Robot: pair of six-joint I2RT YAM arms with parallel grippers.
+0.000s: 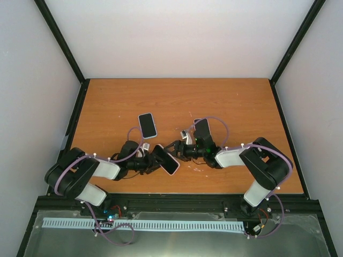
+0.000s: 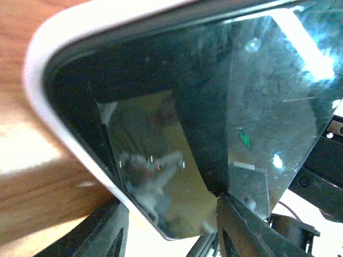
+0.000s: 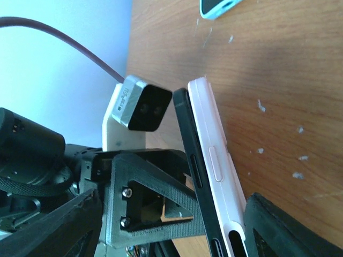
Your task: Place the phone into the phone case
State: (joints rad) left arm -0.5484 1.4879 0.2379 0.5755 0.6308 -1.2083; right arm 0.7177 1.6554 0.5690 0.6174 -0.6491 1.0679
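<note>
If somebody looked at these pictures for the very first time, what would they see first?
Probably the black phone in a white case, held up by the left gripper over the near middle of the wooden table, with the right gripper open right beside it. Behind them a second phone, in a light blue case, lies flat on the table.

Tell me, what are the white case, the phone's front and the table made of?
The white case is probably soft plastic or silicone: matte, with a rounded edge and a moulded button bump. The phone front looks like glossy glass, since it mirrors things. The table is wood or wood-look laminate, orange-brown with grain lines; which one, I cannot tell.
</note>
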